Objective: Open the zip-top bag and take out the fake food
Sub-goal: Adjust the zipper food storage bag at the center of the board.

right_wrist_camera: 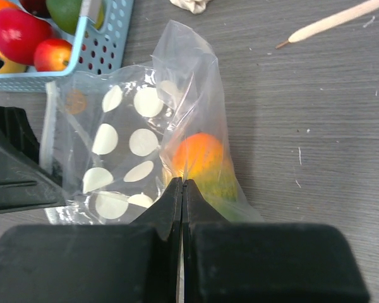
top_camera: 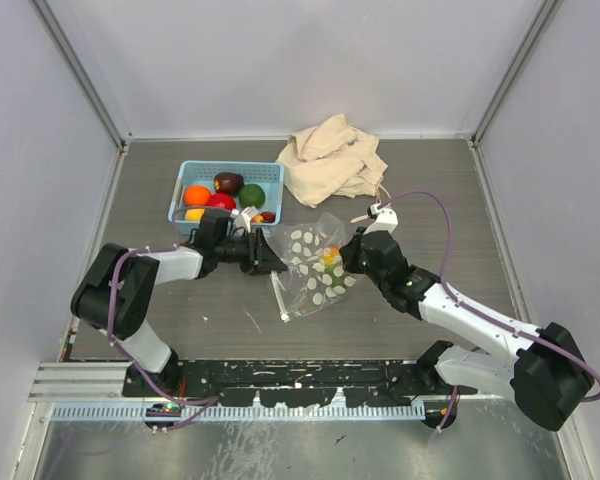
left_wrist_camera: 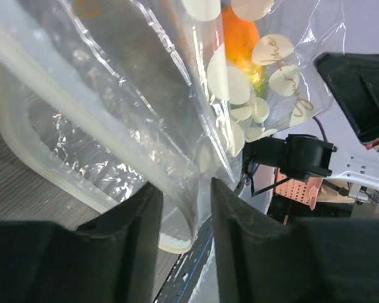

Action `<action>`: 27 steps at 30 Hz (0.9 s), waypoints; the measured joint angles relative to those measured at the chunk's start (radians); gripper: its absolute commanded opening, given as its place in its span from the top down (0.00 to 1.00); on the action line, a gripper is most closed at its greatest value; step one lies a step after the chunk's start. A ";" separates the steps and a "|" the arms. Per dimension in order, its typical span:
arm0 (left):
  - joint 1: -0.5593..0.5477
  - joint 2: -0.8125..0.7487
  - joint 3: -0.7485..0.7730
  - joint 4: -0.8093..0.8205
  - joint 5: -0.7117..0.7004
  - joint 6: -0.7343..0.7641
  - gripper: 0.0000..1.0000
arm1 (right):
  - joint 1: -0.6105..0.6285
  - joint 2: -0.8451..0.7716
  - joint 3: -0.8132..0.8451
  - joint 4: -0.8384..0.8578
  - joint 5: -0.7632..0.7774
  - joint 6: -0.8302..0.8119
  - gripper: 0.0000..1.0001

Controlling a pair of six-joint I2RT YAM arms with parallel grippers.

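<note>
Table [top_camera: 430, 190]: everything sits mid-table, side walls well apart.
Cloth bag [top_camera: 330, 160]: crumpled at 12–1 o'clock of the work, not involved.
Basket [top_camera: 230, 165]: at 11 o'clock, holding loose fruits [top_camera: 223, 192]. Its near wall is just beside the left wrist.
Zip-top bag [top_camera: 305, 270]: stretched between the two grippers, zip strip [top_camera: 278, 295] on its 8 o'clock side.
Fake food [right_wrist_camera: 199, 154]: one orange piece with green under it, inside the bag at the 3 o'clock end. I can't tell whether that's one item or two.
Stick [right_wrist_camera: 341, 19]: thin wooden, loose at 1 o'clock of the right gripper.

Left gripper [left_wrist_camera: 184, 186]: at the bag's 9 o'clock end, jaws a narrow gap apart. Film and the mouth rim run through the gap, and no visible clamp on them.
Right gripper [right_wrist_camera: 183, 183]: at the 3 o'clock end, jaws fully together, pinching film right at the orange piece.

Step, my read: the mouth looks parted, so this is the emptying phase with the last piece(s) to come out.
Next move likely needs the left jaws to clamp one lip. The right then raises the closed end so the piece rolls toward 9 o'clock.

Room: bare table at 6 o'clock of the bag gives space to drop it. It's tight at 11 o'clock because of the basket.
Risk: the film slips, or the piece gets pinched along with it.
</note>
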 measured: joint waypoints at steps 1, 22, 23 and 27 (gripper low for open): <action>0.005 -0.002 -0.013 0.006 0.000 0.001 0.56 | 0.000 0.006 0.000 -0.003 0.003 0.000 0.99; 0.067 -0.525 -0.262 -0.185 -0.272 0.076 0.85 | -0.026 0.057 -0.026 -0.032 0.017 0.001 0.99; 0.067 -0.533 -0.262 -0.208 -0.289 0.076 0.89 | -0.026 0.057 -0.026 -0.032 0.016 0.000 0.99; 0.067 -0.501 -0.261 -0.284 -0.325 0.097 0.93 | -0.027 0.063 -0.026 -0.032 0.011 0.000 0.99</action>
